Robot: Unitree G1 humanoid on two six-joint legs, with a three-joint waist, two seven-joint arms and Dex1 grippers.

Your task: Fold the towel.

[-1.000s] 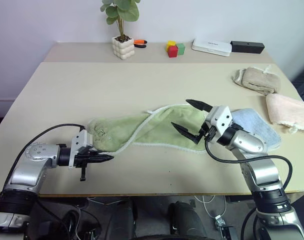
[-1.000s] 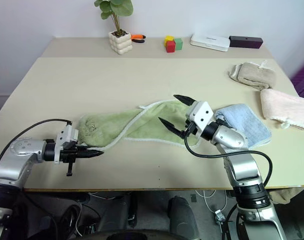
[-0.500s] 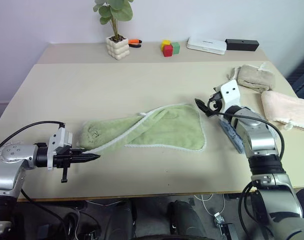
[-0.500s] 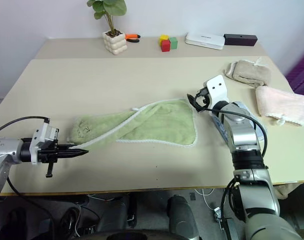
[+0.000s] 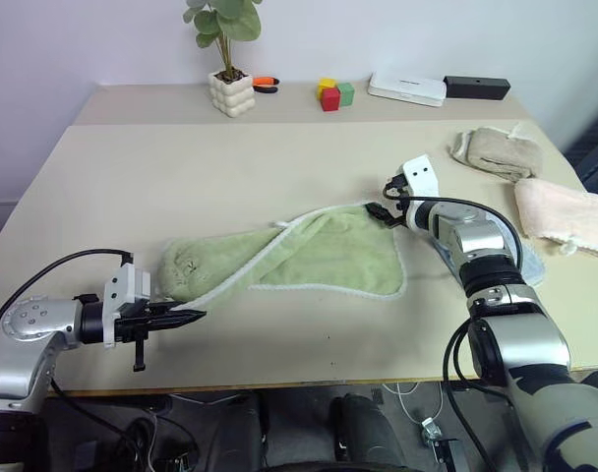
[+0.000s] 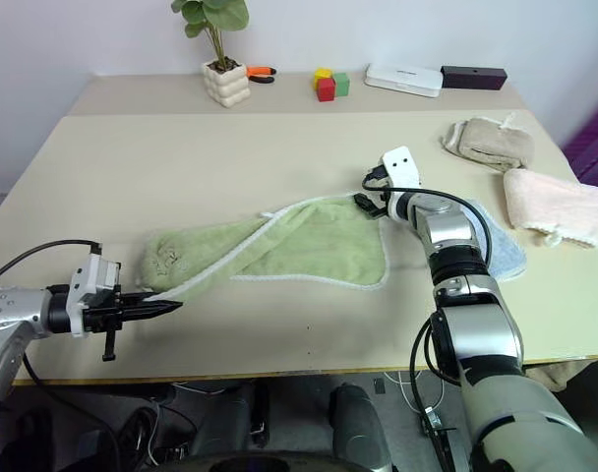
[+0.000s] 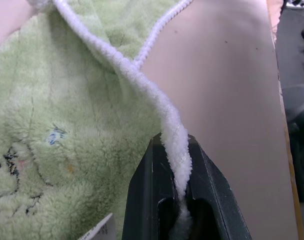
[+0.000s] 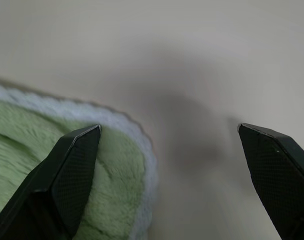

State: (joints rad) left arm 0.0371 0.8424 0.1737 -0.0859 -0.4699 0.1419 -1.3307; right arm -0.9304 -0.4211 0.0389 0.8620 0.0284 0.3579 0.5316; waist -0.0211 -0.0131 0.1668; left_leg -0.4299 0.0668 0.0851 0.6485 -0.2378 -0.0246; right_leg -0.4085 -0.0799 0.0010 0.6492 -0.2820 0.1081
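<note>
The towel (image 5: 309,256) is light green with whitish edging and lies crumpled across the middle of the table, its left part folded over on itself. My left gripper (image 5: 193,317) hangs near the table's front left edge, shut on the towel's white edging (image 7: 174,135), which is stretched out towards it. My right gripper (image 5: 380,210) is at the towel's far right corner, open. In the right wrist view one finger (image 8: 74,165) is over the green corner and the other (image 8: 274,160) is over bare table.
A light blue towel (image 5: 527,267) lies under my right forearm. A beige towel (image 5: 501,152) and a pink towel (image 5: 565,216) lie at the right edge. At the back stand a potted plant (image 5: 230,93), coloured blocks (image 5: 334,95), a white box (image 5: 407,88) and a black box (image 5: 481,87).
My right arm has swung from over the towel's near right part forward to its far right corner, gripper still open. The left gripper has held its pinch on the edging.
</note>
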